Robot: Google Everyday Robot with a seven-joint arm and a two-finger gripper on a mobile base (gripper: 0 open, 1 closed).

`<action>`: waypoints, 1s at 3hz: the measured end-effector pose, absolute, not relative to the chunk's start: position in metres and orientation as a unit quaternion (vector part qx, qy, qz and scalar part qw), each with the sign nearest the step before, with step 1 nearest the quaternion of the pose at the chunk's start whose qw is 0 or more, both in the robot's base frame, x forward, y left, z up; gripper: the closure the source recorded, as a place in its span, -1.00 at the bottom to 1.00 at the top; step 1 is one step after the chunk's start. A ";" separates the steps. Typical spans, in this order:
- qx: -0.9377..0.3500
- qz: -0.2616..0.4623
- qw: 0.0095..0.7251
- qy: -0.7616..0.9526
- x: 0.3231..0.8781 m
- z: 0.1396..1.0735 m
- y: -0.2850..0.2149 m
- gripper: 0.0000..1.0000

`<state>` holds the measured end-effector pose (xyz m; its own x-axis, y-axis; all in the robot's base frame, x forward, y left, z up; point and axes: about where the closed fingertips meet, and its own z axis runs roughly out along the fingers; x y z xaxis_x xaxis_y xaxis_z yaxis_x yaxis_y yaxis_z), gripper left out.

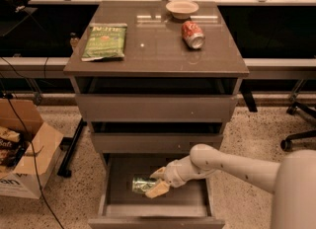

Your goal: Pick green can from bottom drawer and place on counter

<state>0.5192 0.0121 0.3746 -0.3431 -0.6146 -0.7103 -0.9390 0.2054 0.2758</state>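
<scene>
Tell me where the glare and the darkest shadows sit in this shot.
Camera view: light streaks glare on the counter beside the bowl; the bottom drawer is shadowed inside, though the green can glints over it, held up by the end effector; a warm orange cast covers everything.
</scene>
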 end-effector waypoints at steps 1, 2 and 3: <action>-0.531 0.351 0.288 0.716 0.516 0.441 -0.006 1.00; -0.564 0.340 0.344 0.669 0.516 0.507 -0.010 1.00; -0.564 0.340 0.344 0.669 0.516 0.507 -0.010 1.00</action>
<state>0.5165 -0.0099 0.5071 -0.1268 -0.5215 -0.8438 -0.9889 0.1327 0.0665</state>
